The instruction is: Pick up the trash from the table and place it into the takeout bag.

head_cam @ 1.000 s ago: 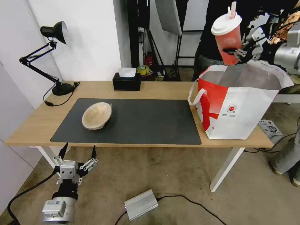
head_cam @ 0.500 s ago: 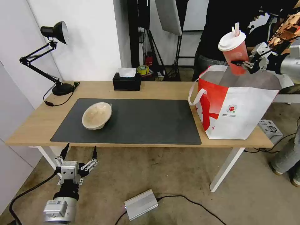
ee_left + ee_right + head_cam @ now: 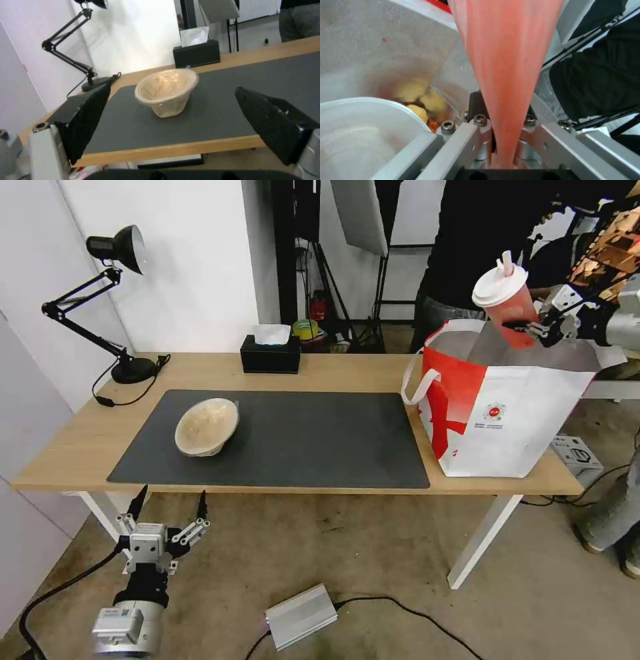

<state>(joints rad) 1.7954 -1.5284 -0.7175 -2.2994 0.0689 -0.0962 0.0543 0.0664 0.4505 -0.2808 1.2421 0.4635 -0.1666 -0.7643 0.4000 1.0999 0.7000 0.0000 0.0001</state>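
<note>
Your right gripper (image 3: 531, 325) had its fingers clamped on the red drink cup (image 3: 508, 304), holding it tilted right over the open takeout bag (image 3: 513, 400) (white plastic bowl (image 3: 363, 130) sat inside, below the gripper). Your left gripper (image 3: 168, 501) hung wide open and empty just above table height in front of the near edge, with the tan paper-pulp bowl (image 3: 166, 91) on the mat (image 3: 300, 440) just ahead of it.

Table (image 3: 320, 373): mat (image 3: 300, 440), lamp (image 3: 113, 300), tissue box (image 3: 270, 355), takeout bag (image 3: 513, 407).
</note>
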